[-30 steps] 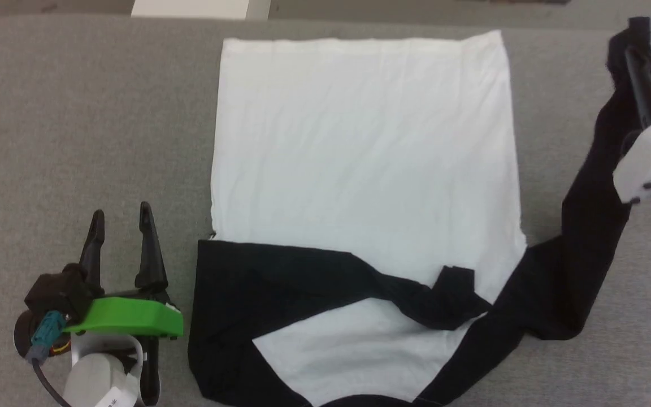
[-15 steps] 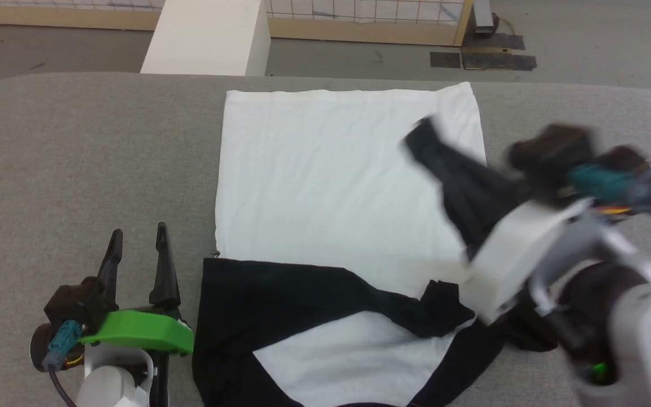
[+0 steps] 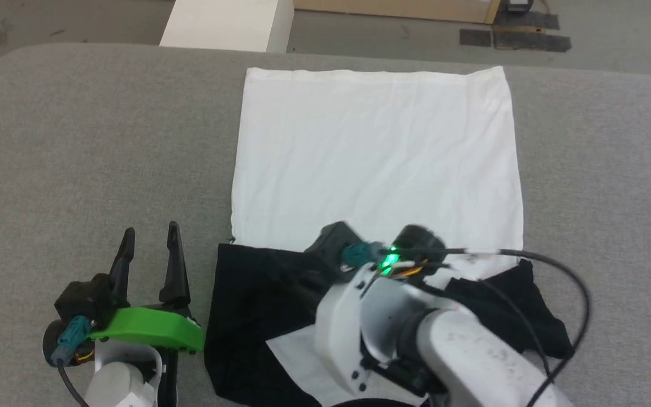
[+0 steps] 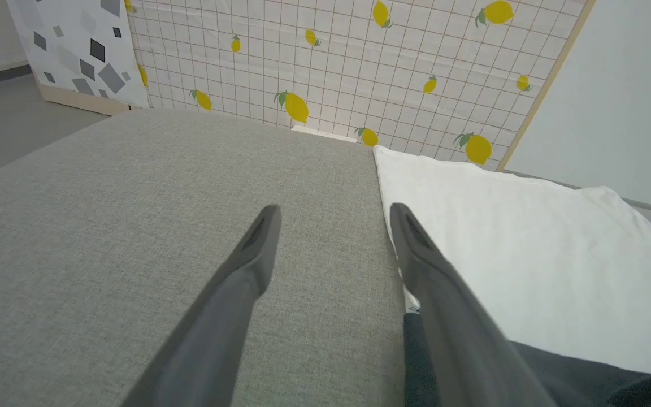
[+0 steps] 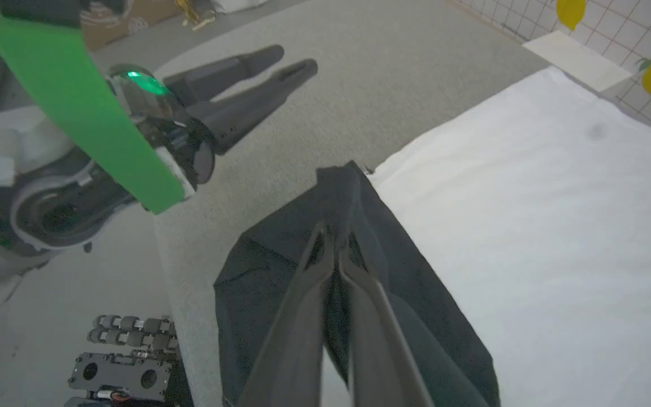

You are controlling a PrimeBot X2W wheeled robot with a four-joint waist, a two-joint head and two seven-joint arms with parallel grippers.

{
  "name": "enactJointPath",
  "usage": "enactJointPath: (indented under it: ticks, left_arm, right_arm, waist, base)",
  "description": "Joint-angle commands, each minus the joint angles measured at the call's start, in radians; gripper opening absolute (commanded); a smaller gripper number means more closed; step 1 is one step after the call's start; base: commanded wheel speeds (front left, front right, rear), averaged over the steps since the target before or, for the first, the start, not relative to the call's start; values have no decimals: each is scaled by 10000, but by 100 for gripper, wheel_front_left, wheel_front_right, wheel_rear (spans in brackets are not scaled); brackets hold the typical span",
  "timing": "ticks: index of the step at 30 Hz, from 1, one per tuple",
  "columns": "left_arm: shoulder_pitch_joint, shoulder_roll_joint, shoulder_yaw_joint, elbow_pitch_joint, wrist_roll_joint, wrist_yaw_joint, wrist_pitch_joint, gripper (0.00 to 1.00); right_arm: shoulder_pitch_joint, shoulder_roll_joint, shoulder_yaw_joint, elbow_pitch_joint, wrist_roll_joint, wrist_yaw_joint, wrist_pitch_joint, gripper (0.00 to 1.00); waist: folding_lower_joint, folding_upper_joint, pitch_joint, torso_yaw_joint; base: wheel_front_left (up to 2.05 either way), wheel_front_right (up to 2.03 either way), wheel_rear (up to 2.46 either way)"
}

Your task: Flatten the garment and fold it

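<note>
Well, the T-shirt [image 3: 376, 152] is lying on the grey table [image 3: 77, 141], just to the right of the left claw [image 3: 151, 229] and underneath the right claw [image 5: 337, 234]. Its white body is spreading out flat and smooth, with only faint creases, while the black sleeves are crossing over the end nearest the robot. Its long axis is running straight away from both claws: the straight hem is sitting at the far end and the shoulders at the near end.

The left claw is hovering over bare table with its two fingers standing well apart, touching nothing, its right finger just beside the shirt's left edge. The right claw is reaching leftwards across the shoulders with its fingers pressed together, pinching black sleeve cloth that is tenting up around and beyond its tips.

A second ago that right sleeve was being held up and stretched far out to the right of the white body. Now it is draped across the chest towards the left claw, with a black bunch left at the right shoulder. The left claw has stayed put, spread as before.
</note>
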Motion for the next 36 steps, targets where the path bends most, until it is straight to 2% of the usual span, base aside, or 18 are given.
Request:
enactJointPath:
  ticks: [1,8,9,10,11,12,16,21,27,32,36]
  left_arm:
    - [-215,-5,-27,62,-101,-50,-28,100]
    - [-463,-76,-195,269,-171,-68,-51,100]
    - [-482,-84,-213,306,-176,-72,-54,100]
    - [-497,-91,-218,322,-181,-75,-55,100]
    - [-510,-98,-218,323,-186,-79,-56,100]
    - [-510,-104,-214,325,-187,-81,-57,100]
    - [-502,-118,-217,350,-133,-95,-58,100]
    - [-697,175,-284,334,3,-200,-59,100]
    - [-1734,1174,-592,96,240,-367,478,100]
    - [-3183,2244,-837,-2,35,-467,1544,100]
    - [-4459,3099,-1102,113,-469,-499,2719,100]
  right_arm:
    - [-227,79,244,510,87,-15,-166,0]
    - [-579,178,962,2751,412,-15,-315,0]
    - [-614,180,1030,2948,511,-15,-301,25]
    - [-649,182,1078,3054,574,-15,-324,42]
    - [-686,183,1126,3155,644,-15,-329,95]
    - [-713,183,1127,3200,703,-15,-357,100]
    - [-812,185,639,2913,909,-15,-1055,100]
    - [-707,185,-669,1704,771,-15,-2200,100]
    - [-161,69,-2896,-208,-879,-15,-3373,100]
    - [601,104,-4613,-1678,-2042,-15,-4074,100]
    - [1144,160,-5446,-2309,-2295,-15,-4349,100]
  waist:
    - [1,109,238,202]
    - [1,109,603,521]
    - [1,109,632,541]
    - [1,109,649,549]
    - [1,109,665,551]
    - [1,109,670,544]
    - [1,109,598,435]
    - [1,109,508,91]
    - [1,109,955,-605]
    - [1,109,1673,-1264]
    - [1,109,2405,-1833]
  base:
    - [0,0,0]
    - [0,0,0]
    - [0,0,0]
    - [0,0,0]
    - [0,0,0]
    - [0,0,0]
    - [0,0,0]
    - [0,0,0]
    - [0,0,0]
    - [0,0,0]
    - [0,0,0]
